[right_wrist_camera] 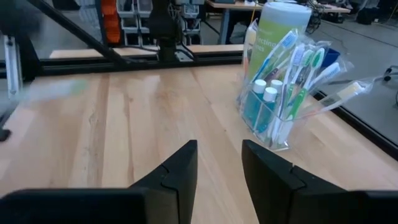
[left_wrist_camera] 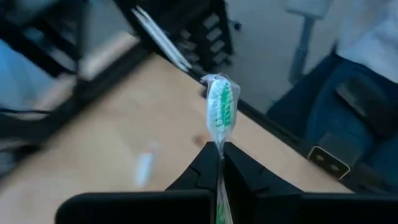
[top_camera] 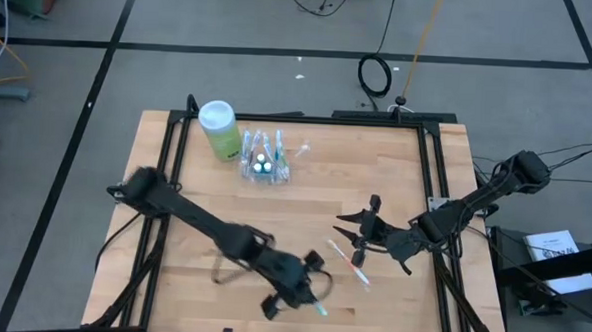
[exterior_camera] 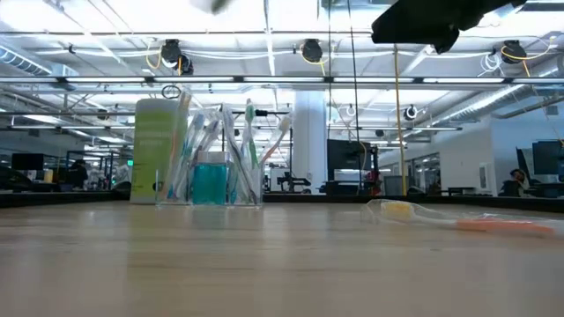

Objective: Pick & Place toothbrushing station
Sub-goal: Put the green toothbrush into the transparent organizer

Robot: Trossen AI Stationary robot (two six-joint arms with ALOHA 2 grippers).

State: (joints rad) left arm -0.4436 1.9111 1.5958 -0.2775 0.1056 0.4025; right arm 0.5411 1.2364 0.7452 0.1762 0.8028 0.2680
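Left hand (left_wrist_camera: 219, 163) pinches a wrapped green toothbrush (left_wrist_camera: 219, 109) just below its head at the desk's (top_camera: 201, 272) near edge; judged best carried upright, grip firm, to the clear cup (top_camera: 263, 166) at the far side. Right hand (right_wrist_camera: 217, 165), part open and empty, waits mid-desk near another wrapped toothbrush (top_camera: 349, 263). Behind: open workshop, ceiling lights.

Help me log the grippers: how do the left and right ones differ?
The left gripper is shut on a green toothbrush; the right gripper is open and empty. The left is near the table's front edge, the right mid-table. Both are dark and two-fingered.
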